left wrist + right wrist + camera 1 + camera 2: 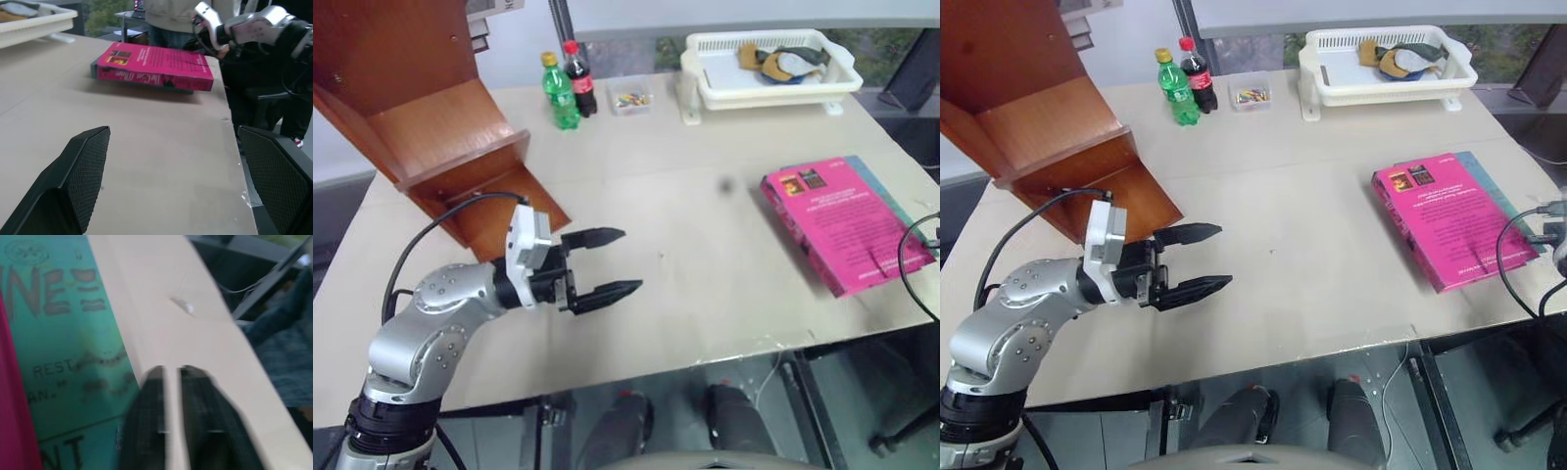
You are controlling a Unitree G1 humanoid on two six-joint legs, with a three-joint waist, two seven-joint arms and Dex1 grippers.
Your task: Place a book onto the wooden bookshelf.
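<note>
Beige tabletop (705, 274) w/ thick bright pink paperback book (847, 223) lying flat near its right edge, stacked on a thinner teal book (68, 357). Big reddish-brown wooden bookshelf (421, 117) stands at the table's far-left corner, well apart from the pink book. Left gripper (607, 262) hovers over the table just beside the shelf, black fingers spread wide, holding nothing. Right gripper (171, 401) sits by the table's right edge next to the teal book, fingers pressed nearly together, empty. White plastic basket (769, 73) and two bottles, green (560, 93) and cola (578, 78), at table's far side.
</note>
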